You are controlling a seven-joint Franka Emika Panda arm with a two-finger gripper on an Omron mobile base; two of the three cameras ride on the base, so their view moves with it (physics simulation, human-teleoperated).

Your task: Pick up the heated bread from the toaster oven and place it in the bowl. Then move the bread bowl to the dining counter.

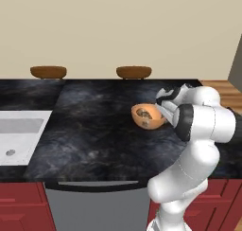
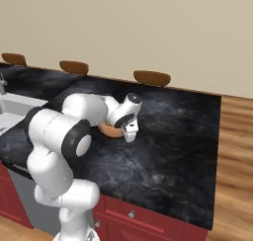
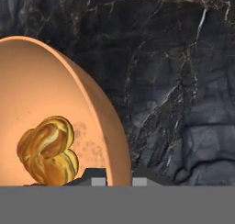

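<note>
While gripped by its rim, the round orange-tan bowl [image 3: 50, 103] is held tilted above the wide black marbled dining counter [image 1: 99, 126].
The two-finger gripper [image 3: 120, 179] is seen pinched nearly closed astride the bowl wall; the small golden-brown bread [image 3: 48, 149] is lodged inside at seven o'clock, probably slid there by the tilt.

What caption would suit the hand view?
Gripper pinching the rim of the orange bowl, bread inside, above the black counter.
</note>
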